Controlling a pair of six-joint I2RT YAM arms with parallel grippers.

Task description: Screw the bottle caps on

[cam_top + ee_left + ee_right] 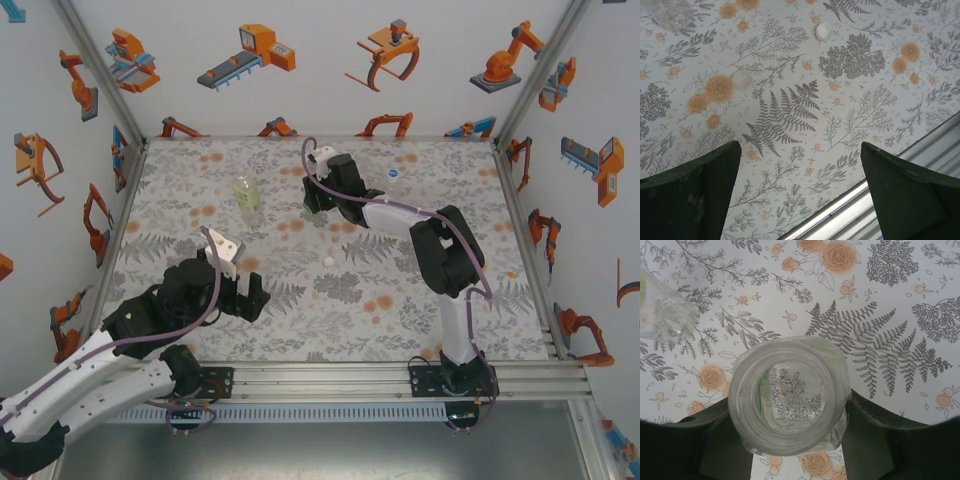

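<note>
Pressure is worrying me: right tool (790,407) is clasping the colourless bottle (787,395), risking crushing it; left tool (800,147) is hanging released.

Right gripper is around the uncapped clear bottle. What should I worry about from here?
1. The right gripper flanks the open-mouthed clear plastic bottle; too hard a squeeze might buckle or tip it.
2. Another green-tinted clear bottle stands nearby and might get knocked.
3. The white round cap and pale cap lie loose beyond the open left gripper; they might skid when pinched.
</note>
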